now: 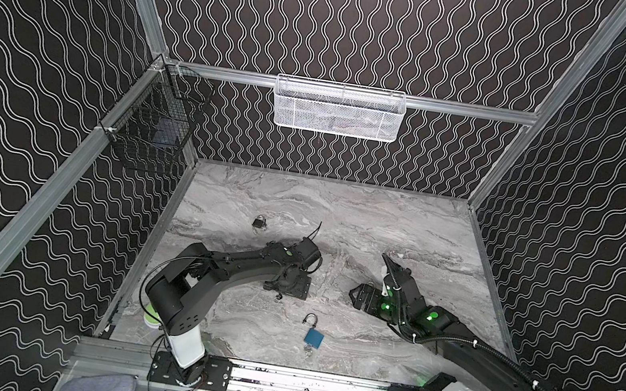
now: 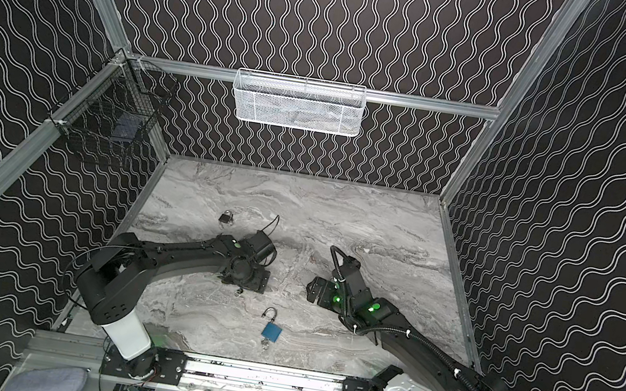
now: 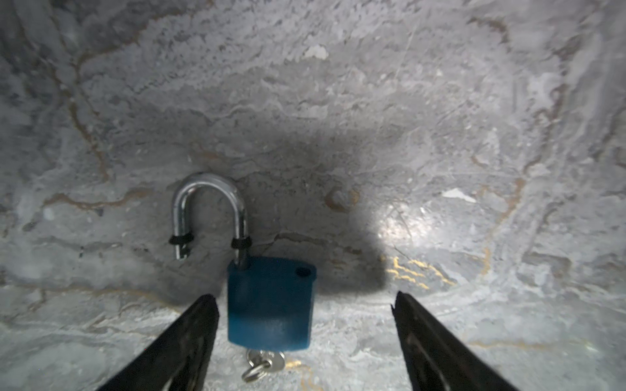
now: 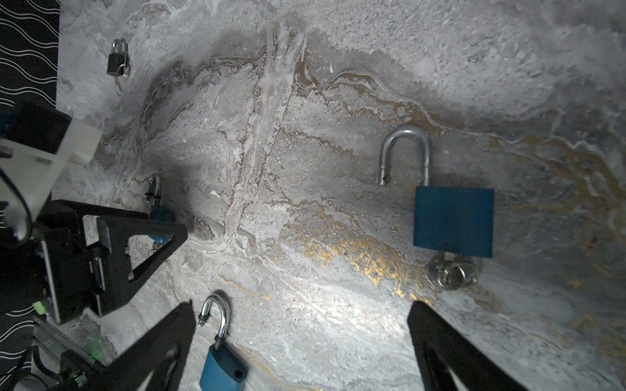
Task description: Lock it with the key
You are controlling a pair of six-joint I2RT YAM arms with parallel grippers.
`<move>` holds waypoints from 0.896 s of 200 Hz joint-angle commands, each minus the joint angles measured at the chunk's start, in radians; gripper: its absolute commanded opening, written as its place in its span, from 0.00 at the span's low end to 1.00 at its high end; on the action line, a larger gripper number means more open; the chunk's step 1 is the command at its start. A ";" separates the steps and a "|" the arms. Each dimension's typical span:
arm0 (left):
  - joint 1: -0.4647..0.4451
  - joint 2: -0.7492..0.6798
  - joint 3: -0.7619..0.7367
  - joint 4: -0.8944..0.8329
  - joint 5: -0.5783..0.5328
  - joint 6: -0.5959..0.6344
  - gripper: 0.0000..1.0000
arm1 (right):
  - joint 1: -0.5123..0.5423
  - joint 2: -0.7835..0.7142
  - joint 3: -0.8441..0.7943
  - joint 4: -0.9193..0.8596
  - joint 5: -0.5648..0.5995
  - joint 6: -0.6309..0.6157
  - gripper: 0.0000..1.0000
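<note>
The left arm and the right arm are built of matte black links, each ended at the base by a rounded white shell and carried on a black plate studded with screws. Green lights are shown on the right arm's joints, and a ribbed black conduit, tied with white clips, is run along it. Flat black fingers, tapered to points, are seen in the wrist views.
</note>
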 commanded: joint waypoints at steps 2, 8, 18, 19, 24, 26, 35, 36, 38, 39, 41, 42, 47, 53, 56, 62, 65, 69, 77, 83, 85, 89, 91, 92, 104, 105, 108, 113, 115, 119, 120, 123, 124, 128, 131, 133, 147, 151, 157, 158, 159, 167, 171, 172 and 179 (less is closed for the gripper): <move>0.002 0.022 0.006 0.029 -0.018 0.024 0.85 | 0.001 -0.007 -0.004 0.023 0.008 0.022 1.00; 0.003 0.029 0.010 0.031 -0.015 0.027 0.85 | 0.001 -0.007 -0.005 0.023 0.009 0.024 1.00; 0.005 0.042 0.012 0.037 -0.011 0.031 0.85 | 0.000 -0.012 -0.007 0.023 0.009 0.027 1.00; 0.005 0.043 0.012 0.038 -0.011 0.031 0.85 | 0.001 -0.012 -0.007 0.023 0.009 0.026 1.00; 0.005 0.046 0.011 0.043 -0.009 0.033 0.85 | 0.000 -0.016 -0.009 0.025 0.007 0.026 1.00; 0.005 0.047 0.011 0.044 -0.008 0.035 0.85 | 0.000 -0.017 -0.010 0.026 0.006 0.027 1.00; 0.007 0.050 0.009 0.054 -0.008 0.038 0.85 | 0.000 -0.020 -0.012 0.029 0.002 0.031 1.00; 0.007 0.050 0.009 0.055 -0.008 0.039 0.85 | 0.001 -0.021 -0.013 0.028 0.001 0.032 1.00; 0.008 0.051 0.008 0.057 -0.009 0.039 0.85 | 0.001 -0.022 -0.013 0.028 0.001 0.033 1.00; 0.008 0.051 0.008 0.058 -0.009 0.039 0.85 | 0.001 -0.022 -0.012 0.028 0.001 0.034 1.00; 0.008 0.052 0.007 0.060 -0.008 0.041 0.85 | 0.001 -0.023 -0.012 0.028 0.001 0.035 1.00; 0.008 0.052 0.007 0.061 -0.009 0.041 0.85 | 0.001 -0.024 -0.012 0.028 0.002 0.035 1.00; 0.012 0.055 0.006 0.063 -0.009 0.040 0.85 | 0.001 -0.023 -0.011 0.026 0.001 0.035 1.00; 0.017 0.061 0.007 0.064 -0.007 0.041 0.84 | 0.001 -0.021 -0.008 0.024 0.001 0.037 1.00; 0.019 0.064 0.006 0.066 -0.004 0.043 0.83 | 0.001 -0.020 -0.007 0.022 0.002 0.037 1.00; 0.024 0.069 0.007 0.069 0.003 0.045 0.82 | 0.000 -0.018 -0.004 0.020 0.003 0.037 1.00; 0.025 0.072 0.008 0.068 0.005 0.045 0.82 | 0.000 -0.018 -0.003 0.018 0.004 0.038 1.00; 0.027 0.074 0.010 0.065 0.005 0.045 0.81 | 0.001 -0.016 0.000 0.017 0.006 0.038 1.00; 0.028 0.076 0.010 0.062 0.012 0.050 0.80 | 0.001 -0.013 0.003 0.014 0.009 0.038 1.00; 0.028 0.076 0.007 0.063 0.015 0.052 0.79 | 0.000 -0.012 0.006 0.012 0.011 0.040 1.00; 0.027 0.074 0.006 0.062 0.015 0.052 0.79 | 0.001 -0.011 0.007 0.012 0.012 0.041 1.00; 0.028 0.070 0.004 0.061 0.014 0.050 0.78 | 0.001 -0.010 0.009 0.011 0.013 0.041 1.00; 0.028 0.068 0.001 0.061 0.015 0.051 0.78 | 0.001 -0.010 0.010 0.011 0.013 0.041 1.00; 0.028 0.068 0.000 0.060 0.014 0.050 0.78 | 0.001 -0.009 0.011 0.011 0.012 0.041 1.00; 0.030 0.060 -0.009 0.059 0.014 0.052 0.75 | 0.001 -0.006 0.016 0.008 0.012 0.042 1.00; 0.030 0.060 -0.009 0.058 0.014 0.051 0.75 | 0.001 -0.007 0.017 0.008 0.012 0.041 1.00; 0.030 0.059 -0.009 0.056 0.013 0.049 0.74 | 0.001 -0.006 0.017 0.008 0.012 0.042 1.00; 0.029 0.058 -0.011 0.051 0.011 0.047 0.73 | 0.001 -0.006 0.019 0.006 0.013 0.042 1.00; 0.030 0.058 -0.011 0.050 0.011 0.047 0.73 | 0.001 -0.006 0.019 0.005 0.013 0.043 1.00; 0.029 0.059 -0.012 0.046 0.011 0.048 0.72 | 0.000 -0.007 0.020 0.005 0.012 0.044 1.00; 0.029 0.059 -0.011 0.044 0.011 0.048 0.72 | 0.001 -0.006 0.019 0.005 0.012 0.045 1.00; 0.030 0.060 -0.012 0.043 0.011 0.050 0.72 | 0.001 -0.008 0.019 0.005 0.012 0.046 1.00; 0.031 0.060 -0.011 0.042 0.011 0.049 0.72 | 0.001 -0.008 0.019 0.005 0.012 0.046 1.00; 0.030 0.060 -0.013 0.038 0.010 0.047 0.72 | 0.001 -0.010 0.017 0.005 0.012 0.046 1.00; 0.030 0.060 -0.013 0.034 0.009 0.046 0.72 | 0.001 -0.012 0.016 0.007 0.013 0.047 1.00; 0.030 0.060 -0.013 0.032 0.008 0.045 0.72 | 0.001 -0.013 0.015 0.007 0.012 0.047 1.00; 0.030 0.058 -0.016 0.021 0.010 0.048 0.72 | 0.001 -0.021 0.010 0.009 0.017 0.050 1.00; 0.029 0.056 -0.018 0.018 0.011 0.048 0.72 | 0.001 -0.022 0.009 0.009 0.017 0.050 1.00; 0.031 0.054 -0.020 0.014 0.016 0.049 0.72 | 0.000 -0.023 0.009 0.009 0.017 0.049 1.00; 0.030 0.054 -0.020 0.013 0.016 0.050 0.72 | 0.001 -0.024 0.010 0.009 0.016 0.050 1.00; 0.031 0.054 -0.020 0.013 0.018 0.051 0.72 | 0.000 -0.024 0.010 0.009 0.017 0.049 1.00; 0.030 0.053 -0.020 0.009 0.018 0.058 0.71 | 0.001 -0.021 0.011 0.007 0.017 0.046 1.00; 0.030 0.052 -0.020 0.007 0.022 0.059 0.71 | 0.000 -0.021 0.013 0.005 0.017 0.045 1.00; 0.029 0.052 -0.020 0.007 0.023 0.059 0.71 | 0.001 -0.021 0.013 0.006 0.017 0.044 1.00; 0.030 0.053 -0.020 0.001 0.024 0.065 0.71 | 0.001 -0.019 0.012 0.008 0.017 0.042 1.00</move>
